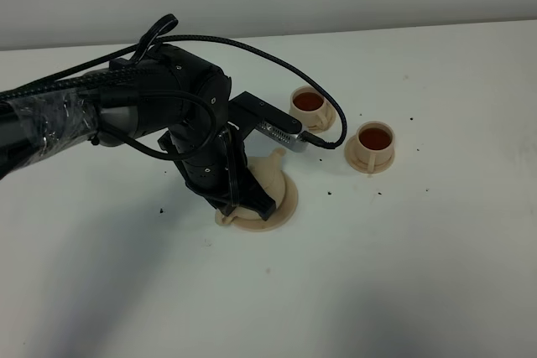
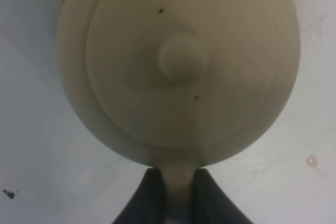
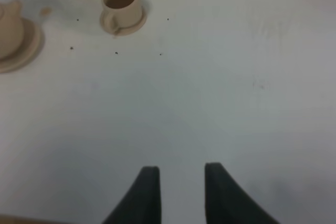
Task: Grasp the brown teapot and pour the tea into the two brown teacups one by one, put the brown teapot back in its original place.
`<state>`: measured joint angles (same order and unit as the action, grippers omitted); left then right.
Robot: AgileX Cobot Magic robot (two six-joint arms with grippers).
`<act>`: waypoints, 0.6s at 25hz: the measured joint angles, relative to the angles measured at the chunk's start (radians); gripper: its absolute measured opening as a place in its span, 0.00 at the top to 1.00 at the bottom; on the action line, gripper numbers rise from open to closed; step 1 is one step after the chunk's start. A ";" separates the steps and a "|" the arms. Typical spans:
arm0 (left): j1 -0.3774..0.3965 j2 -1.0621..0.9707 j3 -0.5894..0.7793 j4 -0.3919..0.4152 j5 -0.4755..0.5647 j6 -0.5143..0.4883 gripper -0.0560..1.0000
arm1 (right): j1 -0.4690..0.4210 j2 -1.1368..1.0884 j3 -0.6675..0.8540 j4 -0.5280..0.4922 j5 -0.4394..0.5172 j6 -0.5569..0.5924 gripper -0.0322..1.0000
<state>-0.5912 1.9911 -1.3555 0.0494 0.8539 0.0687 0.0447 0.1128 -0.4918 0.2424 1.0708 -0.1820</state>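
Note:
The brown teapot [image 2: 181, 59] fills the left wrist view from above, lid knob in the middle. My left gripper [image 2: 178, 192] is shut on its loop handle. In the exterior view the left arm covers most of the teapot [image 1: 273, 172], which sits on the round saucer [image 1: 284, 207], its original place, spout toward the cups. The two brown teacups [image 1: 309, 106] [image 1: 374, 145] stand behind and to the right, both holding reddish-brown tea. My right gripper [image 3: 181, 184] hangs open over bare table, far from the teapot [image 3: 8, 27] and the nearer teacup [image 3: 122, 8].
The white table [image 1: 419, 274] carries a few small dark specks around the cups and saucer. A black cable loops from the left arm over toward the far cup [image 1: 331, 127].

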 joint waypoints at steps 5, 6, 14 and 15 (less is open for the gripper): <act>0.001 0.001 0.000 0.006 0.008 0.000 0.80 | 0.000 0.000 0.000 0.000 0.000 0.000 0.74; 0.001 0.001 0.000 0.006 0.014 0.000 0.80 | 0.000 0.000 0.000 0.000 0.000 0.000 0.74; 0.001 0.002 0.000 0.000 0.025 -0.001 0.80 | 0.000 0.000 0.000 0.000 0.000 0.000 0.74; 0.001 0.002 0.000 0.000 0.025 -0.001 0.80 | 0.000 0.000 0.000 0.000 0.000 0.000 0.74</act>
<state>-0.5904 1.9933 -1.3555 0.0498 0.8792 0.0679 0.0447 0.1128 -0.4918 0.2424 1.0708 -0.1820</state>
